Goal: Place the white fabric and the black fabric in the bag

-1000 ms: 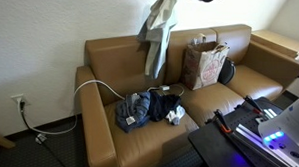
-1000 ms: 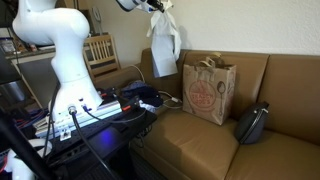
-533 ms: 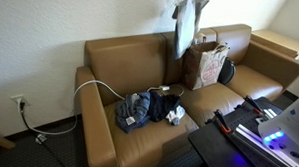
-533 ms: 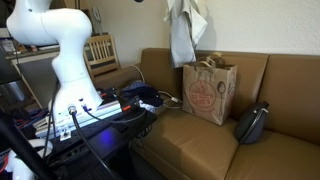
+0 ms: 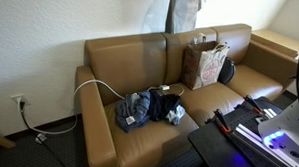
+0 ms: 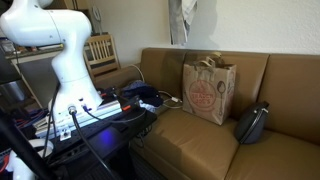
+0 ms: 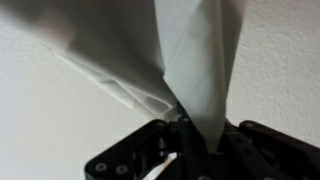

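The white fabric (image 5: 184, 13) hangs from above the picture's top edge, just left of and above the brown paper bag (image 5: 205, 63); in both exterior views only its lower part (image 6: 183, 20) shows over the bag (image 6: 208, 90). In the wrist view my gripper (image 7: 195, 135) is shut on a bunched fold of the white fabric (image 7: 195, 60), which spreads out against the pale wall. The black fabric (image 5: 171, 107) lies on the sofa seat next to a blue denim garment (image 5: 134, 111). The gripper itself is above the frame in both exterior views.
The bag stands upright on the brown sofa (image 5: 140, 63) against its backrest, a small black bag (image 6: 252, 123) beside it. A white cable (image 5: 94, 87) loops over the sofa's left seat. The robot's white base (image 6: 71, 101) and a dark stand (image 5: 248, 137) are in front.
The hanging white fabric has travelled along the sofa back toward the bag and risen, so less of it shows below the top edge. The grip has stayed shut.
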Robot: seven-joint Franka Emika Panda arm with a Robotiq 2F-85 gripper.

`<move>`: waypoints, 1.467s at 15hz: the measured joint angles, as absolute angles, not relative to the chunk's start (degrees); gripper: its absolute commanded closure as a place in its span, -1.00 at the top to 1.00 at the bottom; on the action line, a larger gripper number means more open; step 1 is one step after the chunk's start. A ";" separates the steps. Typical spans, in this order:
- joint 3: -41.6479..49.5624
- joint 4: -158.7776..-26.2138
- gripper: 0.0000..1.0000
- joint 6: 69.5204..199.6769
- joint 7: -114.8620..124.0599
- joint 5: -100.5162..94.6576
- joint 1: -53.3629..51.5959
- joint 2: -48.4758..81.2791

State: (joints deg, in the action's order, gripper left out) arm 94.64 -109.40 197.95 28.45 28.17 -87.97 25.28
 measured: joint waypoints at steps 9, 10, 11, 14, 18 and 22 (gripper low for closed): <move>106.03 -127.86 -0.78 196.80 22.22 56.51 -97.61 53.06; 105.89 -129.32 -0.78 196.55 22.79 56.98 -97.53 54.75; 105.62 -129.51 -0.78 196.55 23.28 56.82 -97.62 54.97; 105.58 -128.99 -0.94 196.55 23.28 56.81 -97.70 54.74; 105.56 -129.56 -0.94 195.08 24.37 61.08 -95.85 57.29; 110.62 -131.80 -0.94 193.37 25.63 67.50 -91.68 63.33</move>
